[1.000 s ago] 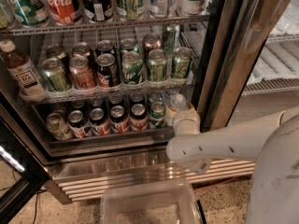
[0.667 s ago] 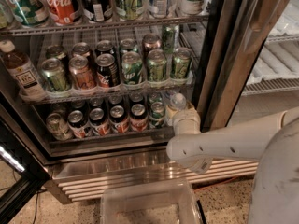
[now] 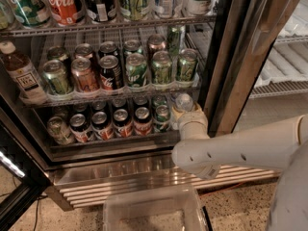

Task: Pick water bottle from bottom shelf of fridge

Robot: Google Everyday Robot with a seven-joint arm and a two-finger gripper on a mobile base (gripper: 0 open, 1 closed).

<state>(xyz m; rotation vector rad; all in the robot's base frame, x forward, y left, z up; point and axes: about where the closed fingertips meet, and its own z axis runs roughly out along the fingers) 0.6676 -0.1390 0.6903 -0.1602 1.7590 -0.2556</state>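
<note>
Reaching gripper at water bottle on bottom shelf; cannot tell closure; next needs firm hold, straight withdrawal.

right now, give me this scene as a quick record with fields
fridge: steel-framed cooler, wire racks full of drinks
bottom shelf: rows of soda cans, bottle at the right end
water bottle: upright, just right of the cans
pincer: at the water bottle, just below its top
arm: white, reaching in from the right
tea bottle: middle rack, far left
bin: clear plastic, on the floor in front
</note>
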